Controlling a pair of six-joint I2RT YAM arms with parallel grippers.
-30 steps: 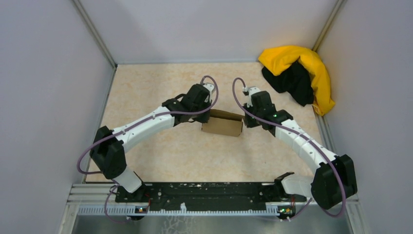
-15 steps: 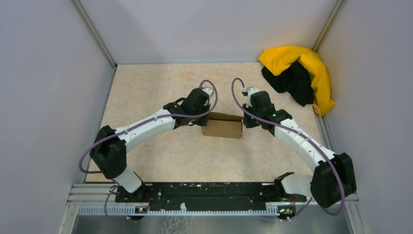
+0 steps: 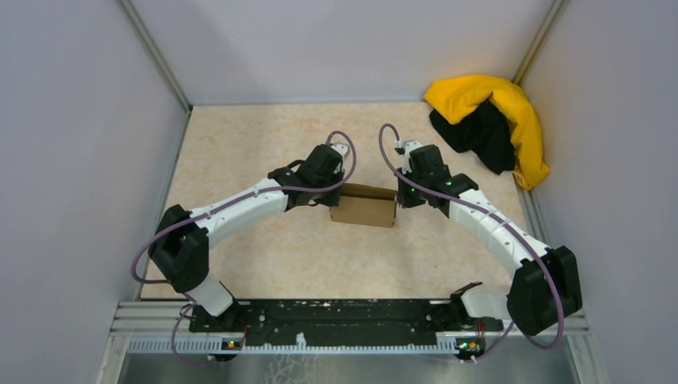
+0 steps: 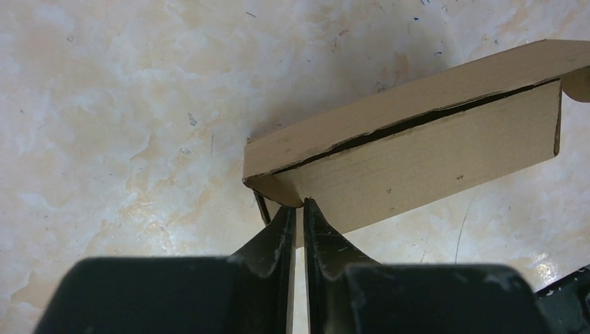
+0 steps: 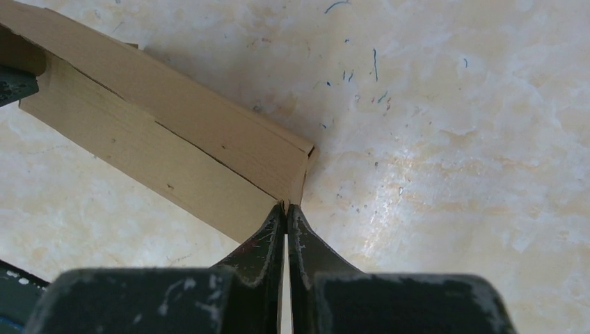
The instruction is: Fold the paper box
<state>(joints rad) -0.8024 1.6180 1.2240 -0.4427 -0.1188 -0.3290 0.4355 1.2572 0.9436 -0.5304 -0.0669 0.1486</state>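
The paper box point(image 3: 364, 210) is a small brown cardboard box lying on the table between my two grippers. Its lid is down, with a dark slit along the seam. My left gripper point(image 3: 329, 200) is shut, its tips point(image 4: 299, 203) touching the lower left end of the box point(image 4: 417, 153), where a curved flap edge shows. My right gripper point(image 3: 400, 198) is shut, its tips point(image 5: 286, 206) pressed against the box's right corner point(image 5: 160, 153). Neither pair of jaws holds anything I can see.
A yellow-and-black cloth heap point(image 3: 492, 120) lies in the far right corner. Grey walls point(image 3: 80, 160) close the table on the left, back and right. The black mounting rail point(image 3: 336, 316) runs along the near edge.
My right gripper has moved slightly left against the box's end. The box has shifted slightly left and turned a little. My left gripper has stayed at the left end.
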